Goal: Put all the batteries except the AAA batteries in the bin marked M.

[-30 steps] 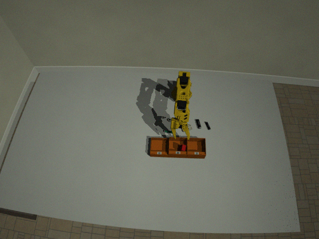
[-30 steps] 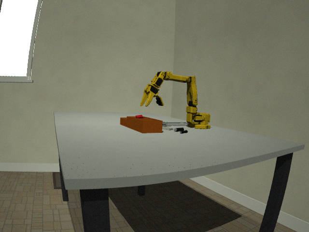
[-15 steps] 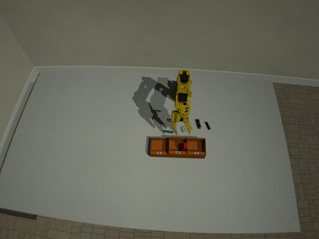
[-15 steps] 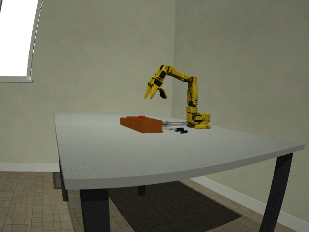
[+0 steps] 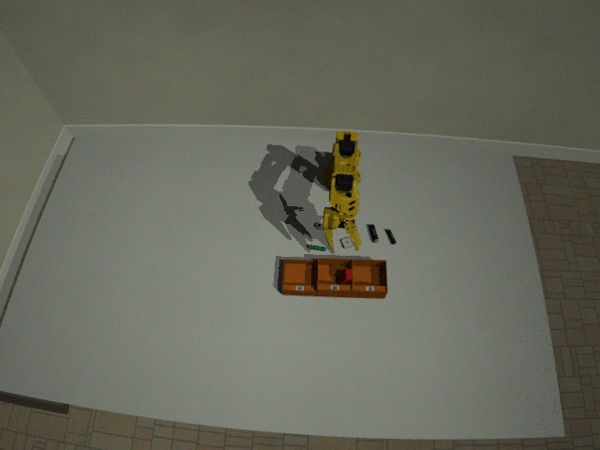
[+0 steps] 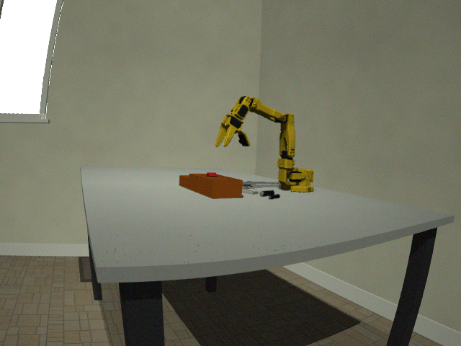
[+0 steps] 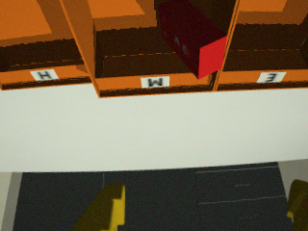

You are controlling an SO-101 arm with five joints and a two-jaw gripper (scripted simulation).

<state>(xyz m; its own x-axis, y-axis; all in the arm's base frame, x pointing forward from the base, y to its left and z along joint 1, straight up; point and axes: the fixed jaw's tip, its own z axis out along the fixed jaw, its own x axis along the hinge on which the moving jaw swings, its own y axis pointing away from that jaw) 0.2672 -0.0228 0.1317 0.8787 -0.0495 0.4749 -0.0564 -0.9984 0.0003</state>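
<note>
My gripper (image 5: 344, 248) (image 6: 220, 145) (image 7: 207, 207) hangs high above the table (image 5: 193, 338) (image 6: 223, 223), just on the wall side of the bins, fingers partly spread, holding and touching nothing. A red block (image 5: 345, 276) (image 6: 212, 174) (image 7: 194, 43) leans in bin M (image 5: 334, 293) (image 7: 125, 83), while two black cylinders (image 5: 372, 232) (image 6: 266, 193) lie closer to the tiled-floor end than the three-part orange box (image 5: 300, 292) (image 6: 227, 187) (image 7: 38, 83)'s middle.

The gripper (image 5: 345, 249) (image 6: 220, 145) (image 7: 207, 197) has risen and drawn back from the bins (image 5: 334, 293) (image 6: 227, 187) (image 7: 122, 83); the red block (image 5: 347, 276) (image 6: 212, 174) (image 7: 194, 43) seems to have tipped slightly and settled.
</note>
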